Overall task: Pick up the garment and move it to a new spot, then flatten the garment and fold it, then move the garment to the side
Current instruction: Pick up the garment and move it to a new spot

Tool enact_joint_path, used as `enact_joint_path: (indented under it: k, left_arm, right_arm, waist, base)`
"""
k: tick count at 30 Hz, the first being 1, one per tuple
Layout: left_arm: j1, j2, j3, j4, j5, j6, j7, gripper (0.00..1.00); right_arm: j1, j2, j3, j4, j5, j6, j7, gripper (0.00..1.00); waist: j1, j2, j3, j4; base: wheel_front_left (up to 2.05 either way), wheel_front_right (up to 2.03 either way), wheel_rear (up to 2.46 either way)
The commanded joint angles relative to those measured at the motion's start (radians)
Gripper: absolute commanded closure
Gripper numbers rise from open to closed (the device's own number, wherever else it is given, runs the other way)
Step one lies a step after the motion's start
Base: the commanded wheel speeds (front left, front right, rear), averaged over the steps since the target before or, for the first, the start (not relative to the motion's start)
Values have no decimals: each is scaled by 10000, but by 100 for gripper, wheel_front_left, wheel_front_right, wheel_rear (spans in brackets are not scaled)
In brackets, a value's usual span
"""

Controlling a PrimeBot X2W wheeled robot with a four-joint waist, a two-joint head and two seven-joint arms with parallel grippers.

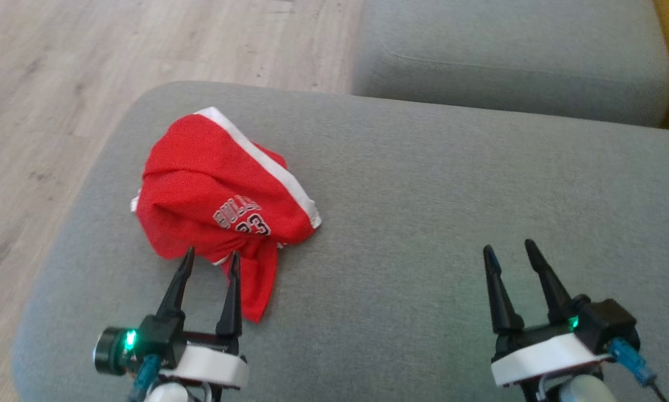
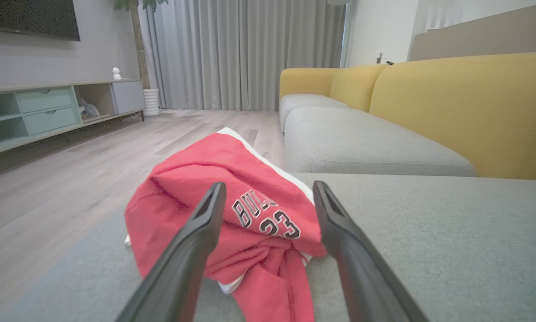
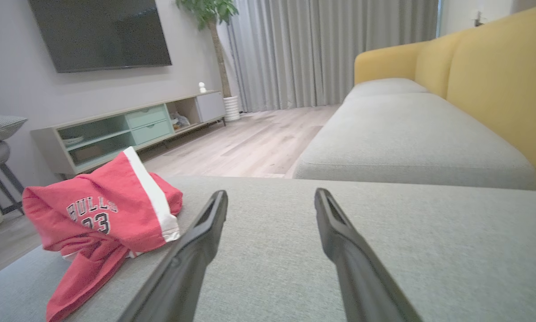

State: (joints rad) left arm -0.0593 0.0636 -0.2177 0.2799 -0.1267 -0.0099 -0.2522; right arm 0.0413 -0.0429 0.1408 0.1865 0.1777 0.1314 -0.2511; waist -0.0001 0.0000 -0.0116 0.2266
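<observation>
Two sets of dark fingers are spread wide, and neither holds anything. Our left end effector (image 1: 212, 254) has its tips at the near edge of the garment (image 1: 217, 190). From the left wrist view the fingers frame the printed lettering and the bunched lower fold, though we cannot tell whether they touch the cloth. Our right end effector (image 1: 509, 245) is equally wide and sits well apart from the garment, above bare upholstery. The garment is a red jersey with white trim. It lies crumpled in a heap on the left part of the grey seat cushion (image 1: 424, 195), with one strip trailing toward us. Beyond this cushion we see a second grey cushion (image 1: 507, 50), and a yellow backrest (image 2: 465, 112) runs along the right. To the left the pale wooden floor (image 1: 61, 84) spreads out toward a low media cabinet (image 3: 116, 129) under a dark wall screen (image 3: 102, 31). Grey curtains (image 2: 241, 53) and a potted plant (image 3: 205, 13) stand at the far wall.
</observation>
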Motion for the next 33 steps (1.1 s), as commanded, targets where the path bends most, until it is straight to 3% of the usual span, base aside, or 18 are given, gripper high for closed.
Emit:
enact_joint_path:
  k: [1, 13, 22, 29, 33]
  left_arm:
    - [-151, 0, 405, -345, 68, -11, -95, 0]
    - [168, -47, 573, -383, 236, -222, -95, 0]
    - [-98, 39, 683, -377, 425, -353, -95, 0]
    - [-2071, 1068, 304, 449, 1082, -867, -62, 0]
    - [-3881, 1832, -89, 1591, 935, -1144, 929, 0]
  right_arm:
    - [-189, -73, 279, -344, 74, -7, -107, 0]
    - [-42, -73, 775, -403, 209, -7, -107, 0]
    - [-235, -73, 919, -438, 111, -7, -107, 0]
    - [-603, -73, 774, -480, -103, -7, -107, 0]
    - [-798, -73, 730, -486, -215, -7, -107, 0]
  waist:
    - [1, 0, -86, 252]
    - [1, 0, -272, 1326]
    - [1, 0, 139, 1254]
    - [1, 0, 908, 679]
    - [1, 0, 1339, 316]
  base:
    - [0, 0, 0]
    - [0, 0, 0]
    - [0, 0, 0]
    - [0, 0, 0]
    - [0, 0, 0]
